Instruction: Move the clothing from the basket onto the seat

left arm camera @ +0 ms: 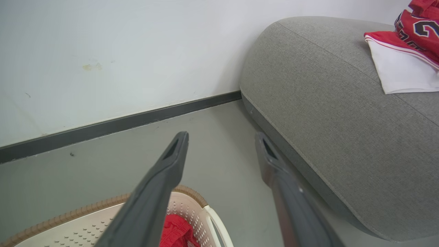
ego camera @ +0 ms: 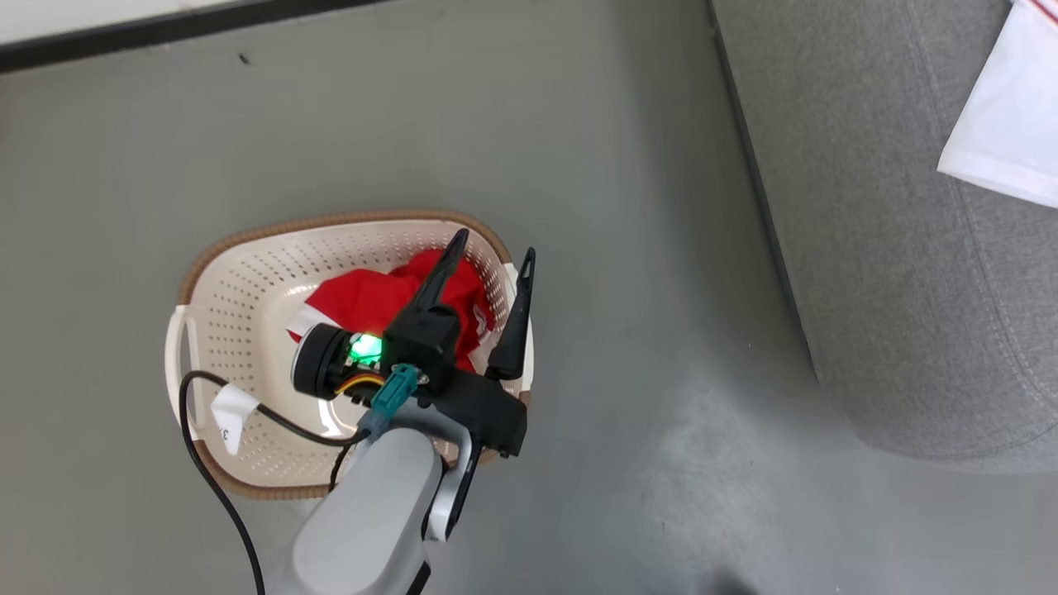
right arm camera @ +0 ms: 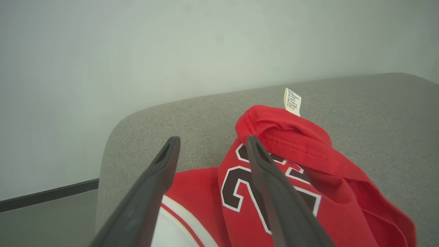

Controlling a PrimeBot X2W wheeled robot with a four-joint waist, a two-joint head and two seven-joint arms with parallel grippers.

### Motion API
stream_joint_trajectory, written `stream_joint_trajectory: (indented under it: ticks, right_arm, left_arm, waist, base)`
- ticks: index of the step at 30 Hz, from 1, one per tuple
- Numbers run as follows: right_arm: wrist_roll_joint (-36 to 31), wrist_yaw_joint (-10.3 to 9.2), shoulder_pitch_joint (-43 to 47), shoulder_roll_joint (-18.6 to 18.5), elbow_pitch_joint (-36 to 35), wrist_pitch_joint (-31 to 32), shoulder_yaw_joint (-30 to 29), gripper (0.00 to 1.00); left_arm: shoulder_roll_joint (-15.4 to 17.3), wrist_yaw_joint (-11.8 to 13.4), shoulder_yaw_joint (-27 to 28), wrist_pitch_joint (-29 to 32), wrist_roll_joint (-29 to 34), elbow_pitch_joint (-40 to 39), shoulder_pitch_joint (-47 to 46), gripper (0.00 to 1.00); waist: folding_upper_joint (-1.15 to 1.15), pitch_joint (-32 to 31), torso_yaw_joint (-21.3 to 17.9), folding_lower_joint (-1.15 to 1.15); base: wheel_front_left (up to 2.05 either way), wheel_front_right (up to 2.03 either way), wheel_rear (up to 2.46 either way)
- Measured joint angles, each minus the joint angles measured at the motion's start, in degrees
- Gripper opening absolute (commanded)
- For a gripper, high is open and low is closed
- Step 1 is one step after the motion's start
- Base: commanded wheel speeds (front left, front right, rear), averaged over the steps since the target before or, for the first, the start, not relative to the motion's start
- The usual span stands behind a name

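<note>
Basket: on the floor, left of the seat, apart from it.
Clothing: in the basket, toward its right side.
Left gripper: above the basket's right side.
Jersey: on the seat.
Right gripper: over the jersey.

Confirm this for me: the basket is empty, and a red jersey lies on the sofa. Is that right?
Not quite. The basket is not empty: the head view shows red clothing lying inside it. The rest holds: a red jersey does lie on the sofa.
</note>
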Motion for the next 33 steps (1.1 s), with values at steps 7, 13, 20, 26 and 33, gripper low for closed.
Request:
stream_joint_trajectory:
  ticks: [7, 13, 20, 26, 33]
  right_arm:
    - [-0.52, 0.00, 3.37, 1.13, -4.32, -0.04, 2.24, 1.00]
    - [-1.23, 0.00, 6.75, 3.36, -9.23, -0.04, 3.55, 1.00]
    - [-3.54, 0.00, 12.83, 5.04, -14.11, -0.04, 4.42, 1.00]
    - [-3.55, 0.00, 19.02, 7.91, -17.25, -0.04, 3.37, 1.00]
    - [-4.20, -2.42, 29.22, 11.80, -21.76, -0.03, 1.88, 1.00]
  left_arm:
    - [-0.08, 0.00, 3.04, 0.00, -1.56, 0.81, 2.91, 1.00]
    - [-0.21, 0.00, 5.42, 0.00, -2.35, 1.71, 5.31, 1.00]
    - [-0.36, 0.00, 8.81, 0.00, -2.27, 3.35, 8.77, 1.00]
    - [-0.44, 0.00, 13.74, 0.00, -1.15, 4.50, 13.58, 1.00]
    - [-0.46, 0.00, 20.96, 0.00, 3.07, 4.67, 18.46, 1.00]
  waist:
    - [0.00, -5.07, 1.29, 0.00]
    - [0.00, -9.52, 2.89, -0.01]
    - [-0.01, -14.97, 5.23, 0.00]
    - [-0.01, -20.36, 7.82, 0.00]
    - [-0.01, -26.60, 10.63, 0.00]
  base:
    - [0.00, 0.00, 0.00]
    - [0.00, 0.00, 0.00]
    - [0.00, 0.00, 0.00]
    - [0.00, 0.00, 0.00]
    - [0.00, 0.00, 0.00]
